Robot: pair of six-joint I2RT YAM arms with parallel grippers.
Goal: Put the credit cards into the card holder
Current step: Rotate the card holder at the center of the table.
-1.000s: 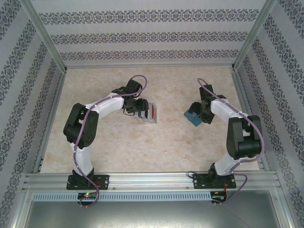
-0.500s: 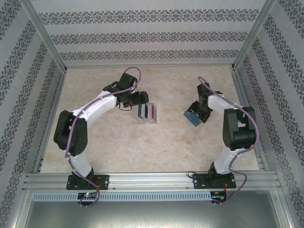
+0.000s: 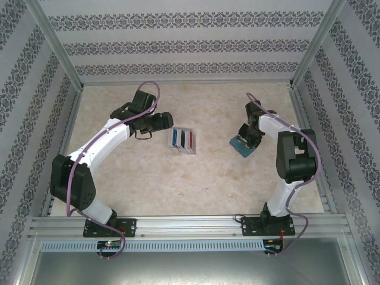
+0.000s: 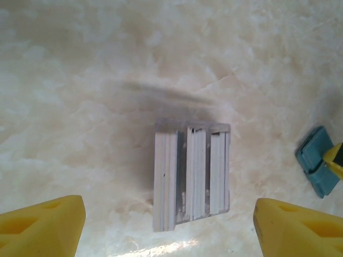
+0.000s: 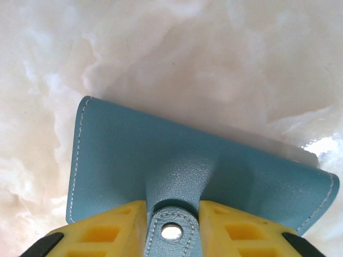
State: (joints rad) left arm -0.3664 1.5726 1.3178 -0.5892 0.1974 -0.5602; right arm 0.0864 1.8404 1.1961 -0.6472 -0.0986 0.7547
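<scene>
Top external: cards (image 3: 183,139) in rack (image 3: 181,152); left hand (image 3: 169,123) spread, right hand (image 3: 246,139) pinching card holder (image 3: 238,146)

Your card holder (image 5: 177,155) reads as soft teal leather-like stuff, matt with a fine pebbled grain and pale stitching along the edges; its snap (image 5: 171,232) is shiny metal. Fingers (image 5: 102,233) on your right gripper (image 5: 171,208) are yellow and matt, plastic or rubbery, can't tell which. Table (image 4: 80,80) is marble-look, smooth, glossy with glare patches. Rack (image 4: 191,174) is clear, see-through plastic. Credit cards (image 3: 183,138) look like thin plastic. Near rails (image 3: 190,224) are brushed metal.
</scene>
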